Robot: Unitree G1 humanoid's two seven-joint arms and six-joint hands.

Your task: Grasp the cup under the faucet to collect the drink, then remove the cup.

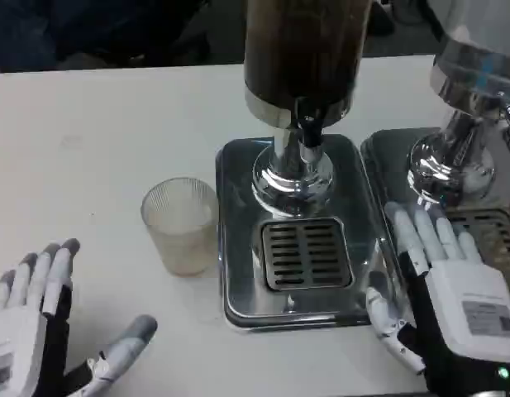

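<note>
- Two robot hands show at the bottom of the head view, both with fingers spread and nothing in them.
- Left robot hand (40, 331) hovers over or lies on the white desk (97, 116) at the lower left, fingers fanned forward and thumb stretched out to the right; it touches no object.
- Right robot hand (445, 289) is at the lower right, fingers extended and apart, lying at the right edge of the steel drip tray (238, 248); whether they press on the tray I cannot tell.
- A white label (488, 317) with dark print sits on the back of the right robot hand; the writing is too small and blurred to read.
- The cup (181, 223), a ribbed translucent tumbler, stands upright on the desk just beside the tray's left edge, apart from both hands.
- The faucet (308, 128) hangs above the slotted grate (306, 254) of the tray, below the dark dispenser tank (302, 50); the cup is to the left of it, not beneath it.
- A second dispenser (461, 141) with its own tray stands at the right.
</note>
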